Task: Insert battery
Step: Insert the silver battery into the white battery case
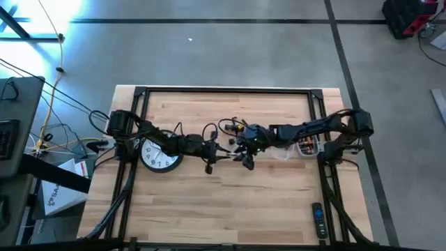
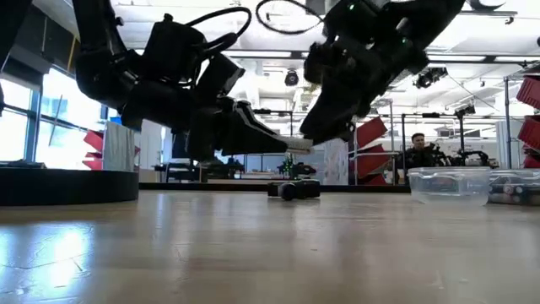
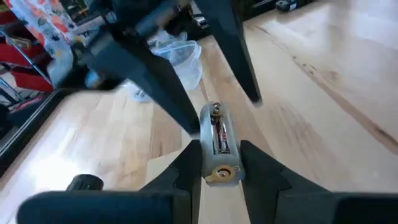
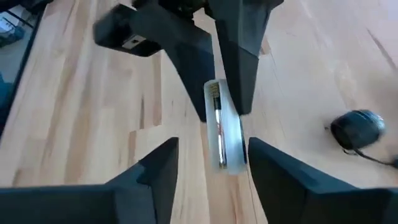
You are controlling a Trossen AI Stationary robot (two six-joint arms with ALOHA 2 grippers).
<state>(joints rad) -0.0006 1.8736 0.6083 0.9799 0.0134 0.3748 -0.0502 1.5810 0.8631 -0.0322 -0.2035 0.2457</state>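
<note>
A pale, see-through battery holder (image 3: 216, 134) with brass end contacts and a red-marked battery inside hangs above the table's middle. My left gripper (image 3: 221, 155) is shut on it. My right gripper (image 4: 213, 158) faces it from the table's right and is open. Its two fingers stand on either side of the holder's (image 4: 222, 134) other end. Whether either finger touches the holder, I cannot tell. In the high view the two grippers meet at the centre, left gripper (image 1: 221, 155) and right gripper (image 1: 240, 157). My left gripper pinches the holder's two long sides near its brass-capped end (image 3: 219, 168) between its two fingers (image 3: 186, 162). The fingers come roughly level from the table's left and lie along the holder. The holder juts out beyond the fingertips, clear of the table (image 2: 295, 145).
A white clock (image 1: 160, 155) lies under the left arm. A clear plastic container (image 1: 306, 146) stands under the right arm. A dark remote (image 1: 318, 219) lies near the front right. A small dark object (image 4: 357, 127) sits on the table close to the grippers (image 2: 295, 190).
</note>
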